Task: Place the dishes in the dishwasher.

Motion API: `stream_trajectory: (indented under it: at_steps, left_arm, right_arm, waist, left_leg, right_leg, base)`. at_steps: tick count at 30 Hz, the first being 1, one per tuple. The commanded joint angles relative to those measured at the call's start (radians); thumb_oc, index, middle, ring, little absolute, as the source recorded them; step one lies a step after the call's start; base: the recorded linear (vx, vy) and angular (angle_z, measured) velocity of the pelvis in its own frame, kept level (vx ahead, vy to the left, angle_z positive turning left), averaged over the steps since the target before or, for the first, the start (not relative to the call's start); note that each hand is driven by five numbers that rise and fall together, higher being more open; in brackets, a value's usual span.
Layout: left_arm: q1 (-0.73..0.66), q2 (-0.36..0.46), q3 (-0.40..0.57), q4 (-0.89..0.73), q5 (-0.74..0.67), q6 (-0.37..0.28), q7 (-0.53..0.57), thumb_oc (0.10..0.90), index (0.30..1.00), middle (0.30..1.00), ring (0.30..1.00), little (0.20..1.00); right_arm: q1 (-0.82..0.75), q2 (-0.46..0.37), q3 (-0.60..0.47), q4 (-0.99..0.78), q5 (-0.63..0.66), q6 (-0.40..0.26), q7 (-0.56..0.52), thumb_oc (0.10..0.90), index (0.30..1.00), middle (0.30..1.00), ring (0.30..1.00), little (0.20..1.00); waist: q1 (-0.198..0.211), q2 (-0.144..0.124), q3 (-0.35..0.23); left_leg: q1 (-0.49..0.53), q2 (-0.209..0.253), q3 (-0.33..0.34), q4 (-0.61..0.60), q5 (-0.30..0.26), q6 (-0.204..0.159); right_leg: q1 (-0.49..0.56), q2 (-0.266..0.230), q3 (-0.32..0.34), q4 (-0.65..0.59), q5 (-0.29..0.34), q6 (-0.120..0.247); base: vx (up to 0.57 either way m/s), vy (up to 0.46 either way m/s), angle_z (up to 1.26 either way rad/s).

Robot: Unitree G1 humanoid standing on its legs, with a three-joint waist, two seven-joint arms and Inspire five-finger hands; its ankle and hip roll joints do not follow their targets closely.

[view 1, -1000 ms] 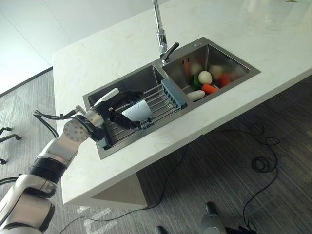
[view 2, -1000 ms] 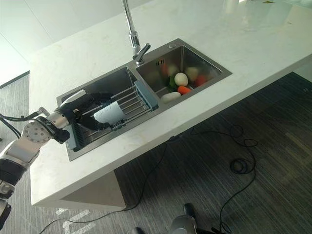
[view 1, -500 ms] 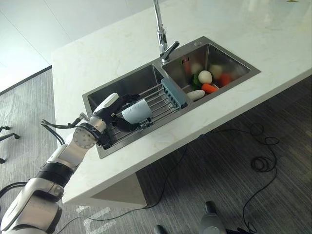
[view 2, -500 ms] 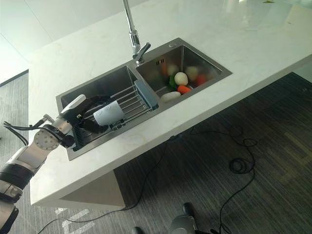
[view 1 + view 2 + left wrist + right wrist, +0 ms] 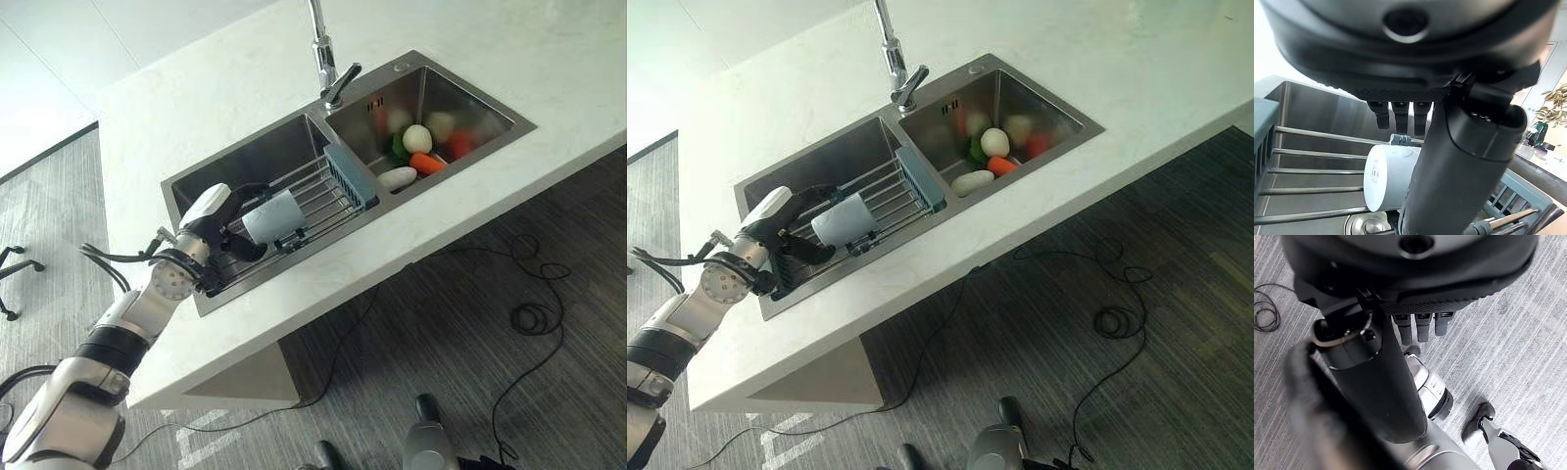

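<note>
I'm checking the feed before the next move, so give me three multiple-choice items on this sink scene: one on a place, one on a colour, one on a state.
1. Where does the white cup lie?
A. on the wire rack over the left basin
B. among the vegetables
C. on the counter

2. What colour is the rack's end piece?
A. red
B. blue-grey
C. yellow

3. How is the left hand?
A. hanging by the floor
B. flat on the counter
C. open at the cup

Answers: 1 A, the cup rests on the rack's bars. 2 B, it looks blue-grey. 3 C, thumb and fingers stand open at the cup in the left wrist view.
</note>
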Motion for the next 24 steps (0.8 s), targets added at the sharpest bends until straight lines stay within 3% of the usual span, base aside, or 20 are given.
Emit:
stream_trajectory:
  at_steps: [1, 13, 24]
  left_arm:
    - [-0.124, 0.006, 0.073, 0.012, 0.002, 0.003, 0.096, 0.800, 0.900, 0.900, 0.900, 0.900]
    - [-0.149, -0.003, 0.058, 0.038, -0.040, -0.004, 0.061, 0.800, 0.900, 0.900, 0.900, 0.900]
    - [-0.158, -0.032, 0.038, 0.074, -0.014, 0.051, 0.048, 0.800, 0.900, 0.900, 0.900, 0.900]
  right_arm:
    - [0.009, -0.018, 0.001, -0.040, 0.009, 0.010, -0.008, 0.800, 0.900, 0.900, 0.900, 0.900]
    - [-0.014, -0.044, 0.002, -0.041, 0.001, 0.011, -0.012, 0.800, 0.900, 0.900, 0.900, 0.900]
    - [-0.029, -0.066, -0.007, -0.061, -0.009, 0.011, -0.029, 0.800, 0.900, 0.900, 0.900, 0.900]
  waist:
    - [-0.016, 0.006, -0.049]
    - [-0.036, 0.020, -0.012]
    - [-0.056, 0.053, 0.011]
  left_leg:
    - [-0.086, 0.031, -0.052, 0.215, -0.203, 0.019]
    - [-0.094, 0.048, -0.044, 0.215, -0.184, 0.006]
    - [-0.096, 0.036, -0.032, 0.215, -0.182, 0.004]
  right_leg:
    - [-0.084, -0.064, 0.013, 0.152, -0.153, 0.076]
    - [-0.109, -0.049, 0.027, 0.152, -0.146, 0.062]
    - [-0.126, -0.062, 0.043, 0.152, -0.139, 0.066]
  base:
    - [0.00, 0.000, 0.00]
    - [0.00, -0.019, -0.06]
    - [0.03, 0.028, -0.06]
